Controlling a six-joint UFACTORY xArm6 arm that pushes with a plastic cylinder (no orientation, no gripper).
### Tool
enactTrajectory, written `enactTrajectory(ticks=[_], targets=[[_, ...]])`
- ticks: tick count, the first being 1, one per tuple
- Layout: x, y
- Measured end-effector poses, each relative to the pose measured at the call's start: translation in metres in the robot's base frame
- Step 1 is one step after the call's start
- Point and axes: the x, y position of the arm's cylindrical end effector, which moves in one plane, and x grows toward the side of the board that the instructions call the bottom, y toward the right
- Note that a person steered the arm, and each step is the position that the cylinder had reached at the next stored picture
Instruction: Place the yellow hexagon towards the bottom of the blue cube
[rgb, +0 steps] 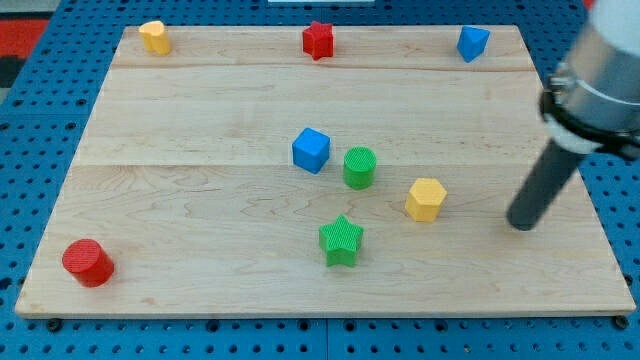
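Observation:
The yellow hexagon (425, 199) lies right of the board's middle. The blue cube (311, 150) sits near the middle, up and to the left of the hexagon. A green cylinder (359, 167) stands between them, just right of the cube. My tip (520, 224) rests on the board to the right of the yellow hexagon and slightly lower, about a hand's width away, touching no block.
A green star (341, 241) lies below the green cylinder. A red cylinder (88, 262) is at the bottom left corner. Along the top edge are a yellow block (154, 37), a red star (318, 40) and a second blue block (472, 43). The wooden board (200, 200) lies on blue pegboard.

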Motion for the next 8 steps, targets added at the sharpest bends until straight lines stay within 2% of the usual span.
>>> enactTrajectory(ticks=[1,2,3,4,5,6,7,8], targets=[[0.000,-0.089],[0.001,-0.137],[0.018,-0.122],[0.023,-0.061],[0.010,-0.006],[-0.019,-0.009],[-0.034,-0.065],[-0.022,-0.095]])
